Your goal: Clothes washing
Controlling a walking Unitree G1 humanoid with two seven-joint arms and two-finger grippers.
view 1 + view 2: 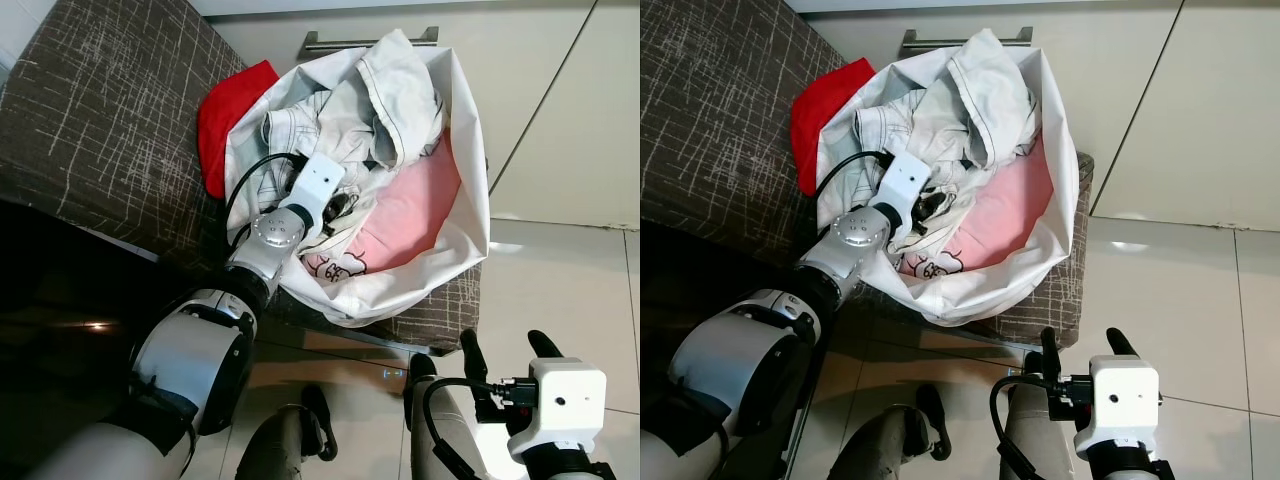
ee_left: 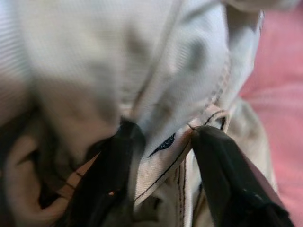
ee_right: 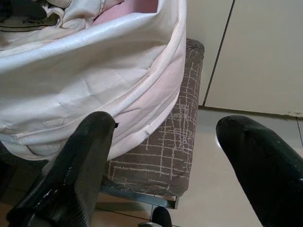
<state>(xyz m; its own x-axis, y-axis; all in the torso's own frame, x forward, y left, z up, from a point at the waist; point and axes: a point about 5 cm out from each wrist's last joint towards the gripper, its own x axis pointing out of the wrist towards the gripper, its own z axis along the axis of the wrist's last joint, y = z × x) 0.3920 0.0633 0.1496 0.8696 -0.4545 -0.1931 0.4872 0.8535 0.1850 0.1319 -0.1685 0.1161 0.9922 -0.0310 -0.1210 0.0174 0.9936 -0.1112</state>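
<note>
- Reaching into the white laundry bag [image 1: 400, 285], the left hand [image 2: 163, 156] sits among the clothes with its fingers narrowly apart, a pale stitched fold [image 2: 165, 142] between them but not clearly clamped.
- The clothes fill the bag: a cream garment [image 1: 390, 100] at 12 o'clock, pink cloth [image 1: 410, 215] at 4 o'clock of the hand.
- Risk, as I judge it: a shallow pinch could slip, or tangled pieces could drag the soft bag off its seat.
- The bag rests on a brown patterned chair [image 3: 165, 151]; a red cloth [image 1: 225, 115] lies at 10 o'clock.
- The right hand [image 3: 161, 161] hangs wide open, holding nothing, above the pale tiled floor [image 1: 580, 290], cabinet doors [image 1: 560, 110] beyond.
</note>
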